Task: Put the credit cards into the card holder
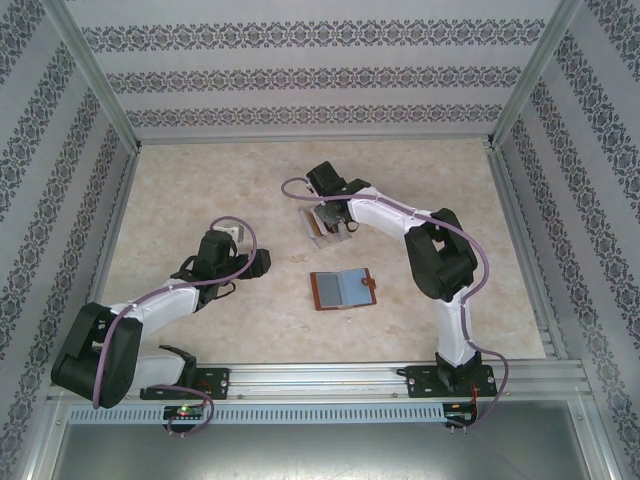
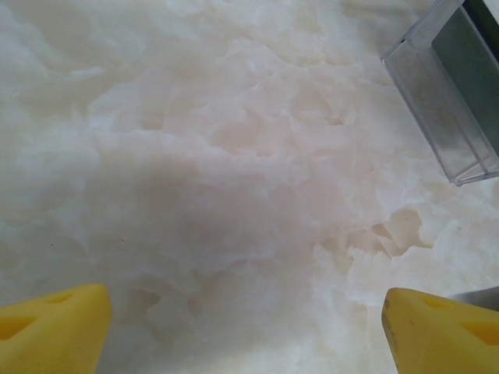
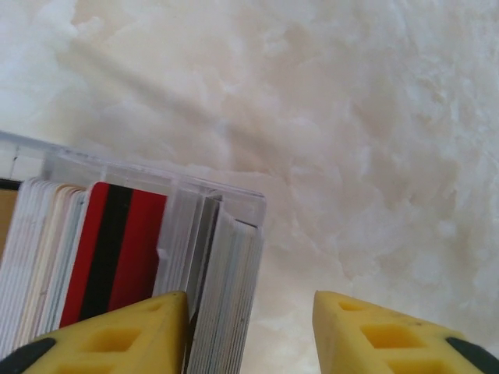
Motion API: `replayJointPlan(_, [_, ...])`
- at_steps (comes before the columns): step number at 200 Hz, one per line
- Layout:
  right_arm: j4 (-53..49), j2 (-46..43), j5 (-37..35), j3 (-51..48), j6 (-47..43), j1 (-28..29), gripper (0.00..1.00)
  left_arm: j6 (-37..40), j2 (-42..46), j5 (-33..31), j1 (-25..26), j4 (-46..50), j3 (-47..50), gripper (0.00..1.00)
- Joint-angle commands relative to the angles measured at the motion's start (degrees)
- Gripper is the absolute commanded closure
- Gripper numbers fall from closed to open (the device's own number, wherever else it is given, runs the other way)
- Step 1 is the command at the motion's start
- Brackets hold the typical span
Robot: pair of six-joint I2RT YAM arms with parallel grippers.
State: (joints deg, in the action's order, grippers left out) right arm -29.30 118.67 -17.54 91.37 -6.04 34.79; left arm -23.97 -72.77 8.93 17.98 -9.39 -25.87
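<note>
Standing on edge in a clear tray (image 3: 156,173) just beyond the card holder (image 1: 343,290), on its side away from the arm bases, the credit cards (image 3: 117,241) are packed face to face, a red one with a dark stripe among white and grey ones. The right gripper (image 3: 249,304) is hung over the tray's end corner with its jaws partly apart: one yellow finger is set above the card edges, the other outside the tray wall, and nothing is clamped. The left gripper (image 2: 245,304) is held well to the left of the card holder, low over bare tabletop (image 2: 234,156), its jaws spread wide and empty. The cards are judged light, thin, stiff and slick. A single one is best pinched across its faces at the upper edge, since packed neighbours may be dragged up with it. The tray is judged light enough to be tipped if its wall is caught. The card holder is laid open and flat, and open tabletop is left on every side of it.
</note>
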Motion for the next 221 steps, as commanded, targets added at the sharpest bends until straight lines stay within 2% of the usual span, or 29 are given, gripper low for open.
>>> replayJointPlan(1, [-0.2,-2.9,-1.1,-0.8,-0.5,0.5,0.64,1.2,-0.8,0.8,-0.1,0.9,-0.5,0.1])
replayJointPlan(63, [-1.0,-3.8,2.1,-1.0,1.2,0.5,0.85,1.2,-1.1,1.2,-0.2,0.9,-0.7,0.1])
replayJointPlan(93, [-2.4,-5.2,6.2,-1.0,4.1,0.0,0.94,1.3,-1.3,1.6,-0.1,0.9,-0.7,0.1])
replayJointPlan(113, [-3.2,-8.0,12.0,-2.1,8.0,-0.8,1.0,1.2,-1.6,2.0,-0.2,1.0,-0.9,0.1])
replayJointPlan(181, [0.7,-21.7,36.2,-14.3,20.4,-8.1,1.0,2.0,-1.9,5.8,-0.2,0.2,-1.2,0.1])
replayJointPlan(190, [1.9,-24.9,38.8,-17.9,21.2,-8.7,1.0,2.3,-2.0,8.1,-0.1,-1.3,-0.9,0.1])
replayJointPlan(205, [5.3,-30.8,43.8,-25.9,22.8,-9.5,1.0,3.3,-3.2,16.1,0.0,-6.1,-0.2,0.1])
replayJointPlan(221, [8.1,-35.9,51.0,-33.7,23.8,-10.5,1.0,4.4,-6.2,21.8,2.2,-9.0,-1.2,0.1])
